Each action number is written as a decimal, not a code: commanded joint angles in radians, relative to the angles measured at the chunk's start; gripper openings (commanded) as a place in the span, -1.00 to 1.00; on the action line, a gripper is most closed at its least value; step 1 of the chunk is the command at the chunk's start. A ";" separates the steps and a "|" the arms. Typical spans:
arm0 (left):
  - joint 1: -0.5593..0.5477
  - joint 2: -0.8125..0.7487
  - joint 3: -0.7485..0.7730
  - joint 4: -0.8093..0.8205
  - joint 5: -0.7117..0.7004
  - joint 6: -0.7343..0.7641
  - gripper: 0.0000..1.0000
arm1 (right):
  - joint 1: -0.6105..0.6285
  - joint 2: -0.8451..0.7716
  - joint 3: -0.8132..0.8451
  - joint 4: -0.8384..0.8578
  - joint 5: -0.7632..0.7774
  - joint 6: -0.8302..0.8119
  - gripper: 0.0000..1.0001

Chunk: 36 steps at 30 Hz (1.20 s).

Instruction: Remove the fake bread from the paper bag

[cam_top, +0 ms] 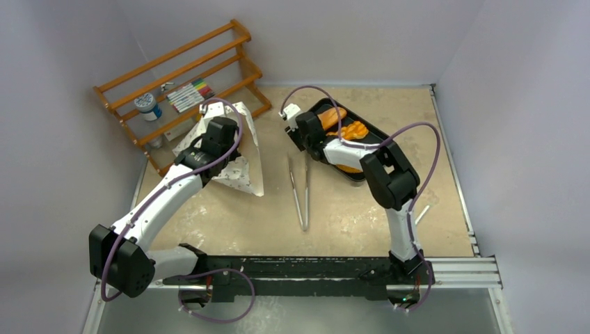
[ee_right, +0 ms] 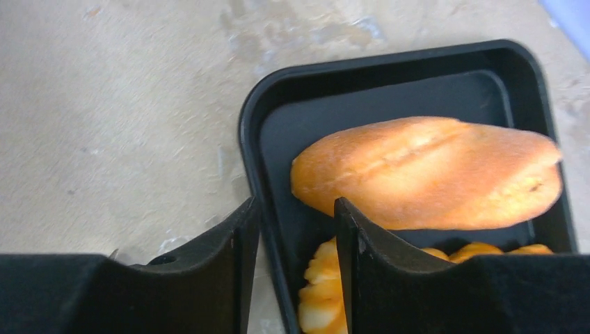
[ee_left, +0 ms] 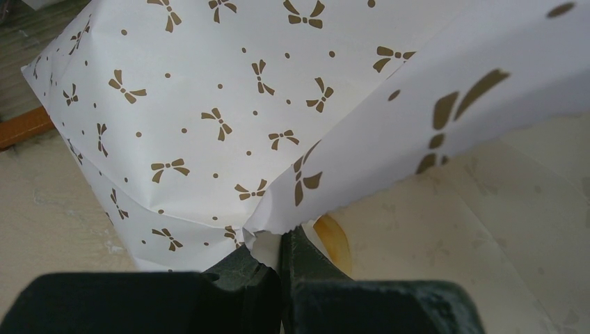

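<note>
The paper bag [cam_top: 240, 163], white with small brown bow marks, lies at the left by the rack. My left gripper [ee_left: 282, 240] is shut on the torn edge of the paper bag [ee_left: 209, 104], holding its mouth up. A yellow-brown rounded edge [ee_left: 334, 240] shows inside the peach-toned interior. My right gripper [ee_right: 296, 212] stands open over the left rim of the black tray [ee_right: 250, 139], nothing between its fingers. A long golden bread loaf [ee_right: 431, 174] lies in the tray, with another orange bread piece [ee_right: 323, 292] below it. From above, the right gripper [cam_top: 306, 132] sits at the tray's near-left end.
A wooden rack [cam_top: 181, 76] at the back left holds markers [cam_top: 188, 94] and a jar [cam_top: 147, 106]. Metal tongs [cam_top: 299, 188] lie on the table between the arms. The black tray [cam_top: 379, 139] sits at the back centre-right. White walls enclose the table.
</note>
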 commanded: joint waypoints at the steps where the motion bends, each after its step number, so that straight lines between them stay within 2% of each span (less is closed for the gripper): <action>1: 0.013 -0.007 0.039 0.067 -0.011 -0.002 -1.00 | -0.013 -0.086 0.077 0.064 0.099 0.036 -0.07; 9: 0.013 -0.007 0.043 0.063 -0.012 0.004 -1.00 | -0.004 -0.170 0.080 0.034 0.158 0.101 -0.04; 14: 0.013 -0.011 0.045 0.065 -0.016 0.003 -1.00 | 0.040 -0.263 0.003 -0.003 0.272 0.187 -0.12; 17: 0.014 -0.010 0.041 0.069 -0.013 0.003 -1.00 | 0.091 -0.334 -0.073 -0.061 0.349 0.285 -0.32; 18: 0.012 -0.009 0.040 0.072 -0.012 0.002 -1.00 | 0.111 -0.353 -0.098 -0.092 0.378 0.324 -0.47; 20: 0.013 -0.008 0.038 0.074 -0.009 0.002 -1.00 | 0.152 -0.384 -0.134 -0.189 0.428 0.439 -0.95; 21: 0.013 -0.008 0.038 0.077 -0.009 0.002 -1.00 | 0.170 -0.402 -0.152 -0.238 0.435 0.502 -1.00; 26: 0.014 -0.008 0.034 0.086 -0.003 -0.001 -1.00 | 0.266 -0.452 -0.255 -0.423 0.434 0.810 -1.00; 29: 0.012 -0.007 0.034 0.089 0.002 -0.006 -1.00 | 0.276 -0.462 -0.320 -0.458 0.398 0.950 -1.00; 32: 0.012 -0.011 0.033 0.090 0.006 -0.007 -1.00 | 0.276 -0.445 -0.365 -0.491 0.381 1.044 -1.00; 36: 0.012 -0.020 0.033 0.083 0.002 -0.006 -1.00 | 0.270 -0.402 -0.380 -0.499 0.381 1.087 -1.00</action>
